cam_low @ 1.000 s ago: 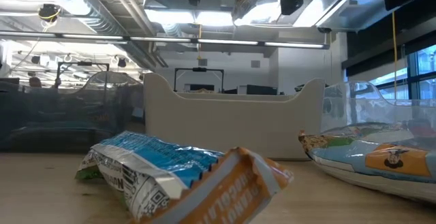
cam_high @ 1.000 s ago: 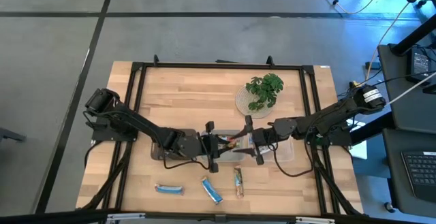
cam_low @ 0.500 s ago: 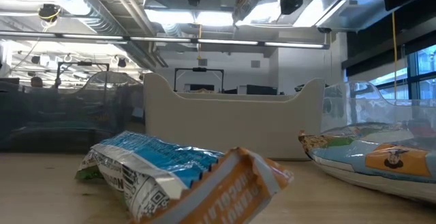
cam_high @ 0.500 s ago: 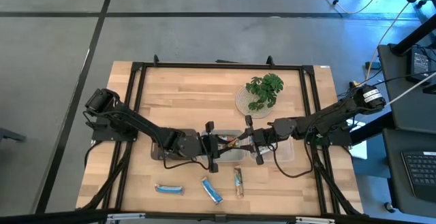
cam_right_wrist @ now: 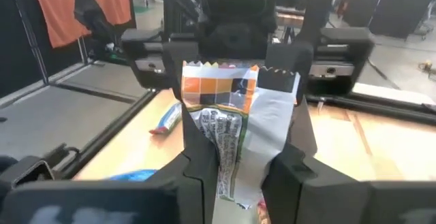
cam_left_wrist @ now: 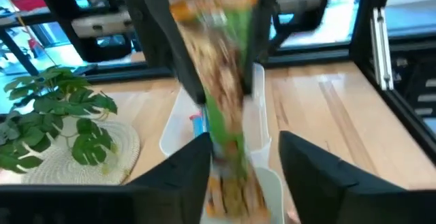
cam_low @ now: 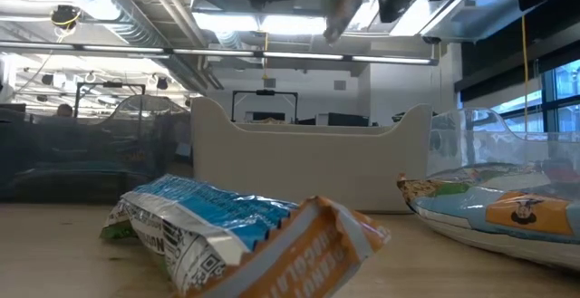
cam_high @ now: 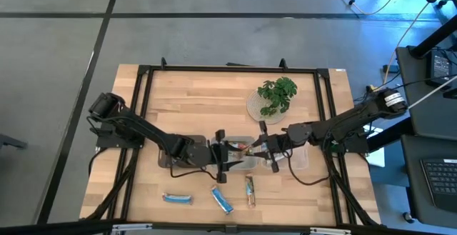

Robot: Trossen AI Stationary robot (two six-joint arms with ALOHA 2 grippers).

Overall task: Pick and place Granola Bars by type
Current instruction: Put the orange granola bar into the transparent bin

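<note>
A silvery-green granola bar (cam_right_wrist: pixel 228 125) with an orange end stands upright in the air above the middle tray (cam_high: pixel 246 162). My right gripper (cam_right_wrist: pixel 235 173) is shut on it, reaching in from the table's right. My left gripper (cam_left_wrist: pixel 242 173) faces it from the left and is open. Its fingers stand on either side of the bar's lower part (cam_left_wrist: pixel 228 176); I cannot tell whether they touch it. In the high view the two grippers meet around the bar (cam_high: pixel 247 148). Two blue bars (cam_high: pixel 177 198) (cam_high: pixel 222 199) and a brown one (cam_high: pixel 249 190) lie flat near the front edge. My right gripper pinches the bar between its two fingers (cam_right_wrist: pixel 194 159), one on each long side of the wrapper (cam_right_wrist: pixel 221 152). The fingers come in level from the table's right and lie across the bar. The bar stands upright, orange end up, lifted clear of the tray.
A leafy plant on a round plate (cam_high: pixel 275 96) stands at the back, right of the middle. A dark tray lies under the left arm and a clear one under the right (cam_high: pixel 301 158). A black frame (cam_high: pixel 228 69) runs round the table. Bare wood lies at the back left.
My right gripper has shut on the bar and my left gripper has opened off it, both staying in place. In the low view the bar's hanging end has swung a little to the right.
</note>
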